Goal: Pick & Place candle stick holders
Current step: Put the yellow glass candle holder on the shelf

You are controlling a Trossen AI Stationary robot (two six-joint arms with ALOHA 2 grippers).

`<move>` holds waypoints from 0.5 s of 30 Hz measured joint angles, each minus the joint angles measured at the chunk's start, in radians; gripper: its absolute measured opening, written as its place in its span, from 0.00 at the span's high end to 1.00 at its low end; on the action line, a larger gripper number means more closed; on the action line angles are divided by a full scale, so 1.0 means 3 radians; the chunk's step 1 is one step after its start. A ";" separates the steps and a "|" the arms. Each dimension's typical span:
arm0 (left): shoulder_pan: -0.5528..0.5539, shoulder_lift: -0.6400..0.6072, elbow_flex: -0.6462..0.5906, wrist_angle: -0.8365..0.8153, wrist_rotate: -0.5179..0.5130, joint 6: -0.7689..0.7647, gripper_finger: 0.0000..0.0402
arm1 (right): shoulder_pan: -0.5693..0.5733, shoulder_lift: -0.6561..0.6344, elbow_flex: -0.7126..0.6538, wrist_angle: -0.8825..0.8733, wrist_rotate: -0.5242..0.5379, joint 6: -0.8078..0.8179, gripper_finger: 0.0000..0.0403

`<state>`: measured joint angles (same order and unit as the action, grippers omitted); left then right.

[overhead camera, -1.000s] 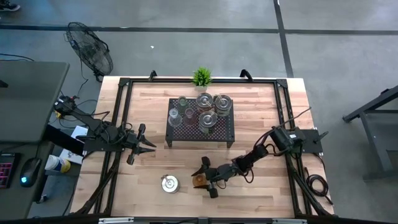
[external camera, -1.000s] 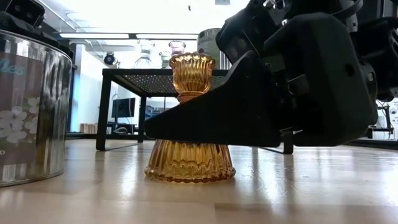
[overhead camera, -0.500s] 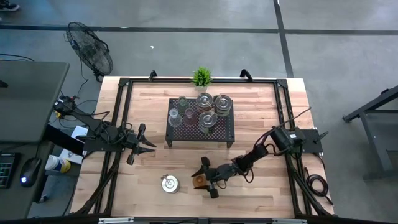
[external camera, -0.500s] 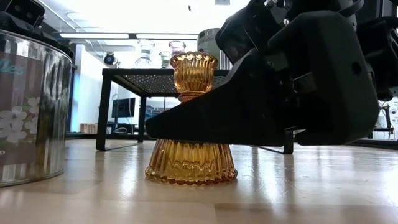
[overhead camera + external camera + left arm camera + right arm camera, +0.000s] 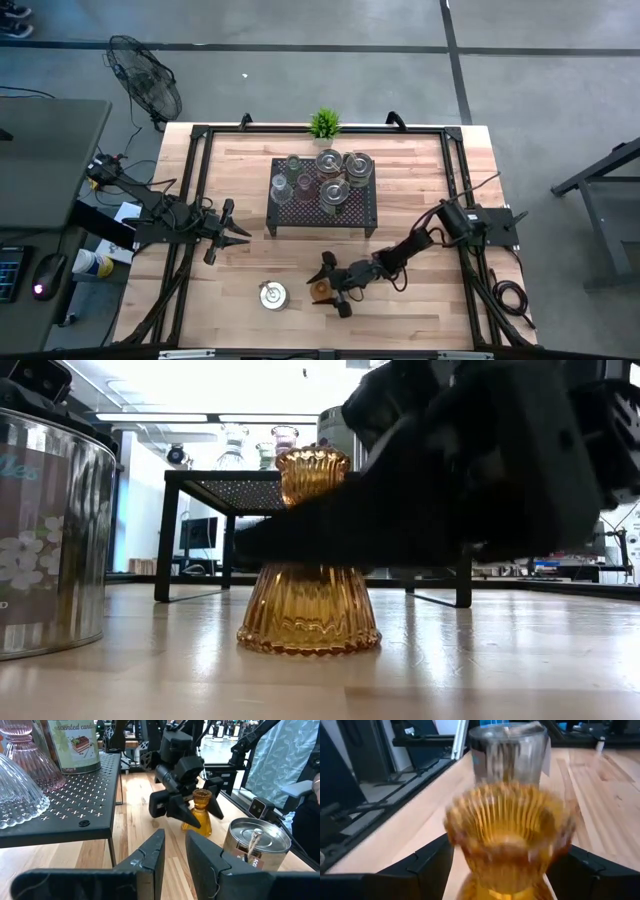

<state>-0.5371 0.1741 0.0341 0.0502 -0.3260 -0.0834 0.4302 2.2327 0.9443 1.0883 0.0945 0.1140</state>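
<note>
An amber ribbed glass candle stick holder [image 5: 320,290] stands upright on its flared base [image 5: 309,622] near the table's front edge. My right gripper [image 5: 330,281] is open and level at the holder, one finger [image 5: 436,862] on each side of its cup and neck. It also shows in the left wrist view [image 5: 200,812]. Several clear, pink and silver holders [image 5: 325,175] stand on the black perforated rack [image 5: 322,205]. My left gripper [image 5: 226,234] waits open at the table's left, touching nothing. My right gripper comes level from the table's right, its fingers on either side of the amber holder's neck below the cup [image 5: 507,835]. I cannot tell whether the fingers touch the glass. The holder stands upright with its base on the table.
A silver candle tin [image 5: 272,294] stands just left of the amber holder, and it looms at the left of the low view [image 5: 50,530]. A small green plant [image 5: 323,122] stands at the far edge. Bare wood lies between the rack and the front edge.
My right gripper has opened a little more around the amber holder. The holder stays upright on the table.
</note>
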 joint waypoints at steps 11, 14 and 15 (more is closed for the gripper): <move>0.0000 0.0000 0.0000 0.0000 0.0000 0.0000 0.82 | 0.0007 -0.0393 -0.0270 -0.0494 0.0096 0.0044 0.32; 0.0001 0.0000 0.0000 -0.0001 0.0000 0.0000 0.82 | 0.0007 -0.0391 -0.0396 -0.0235 0.0123 0.0059 0.32; 0.0000 0.0000 0.0000 0.0000 0.0000 0.0000 0.82 | 0.0007 -0.0391 -0.0419 -0.0109 0.0129 0.0057 0.32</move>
<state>-0.5370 0.1741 0.0341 0.0501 -0.3260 -0.0834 0.4324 2.1155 0.8187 1.0557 0.1334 0.1310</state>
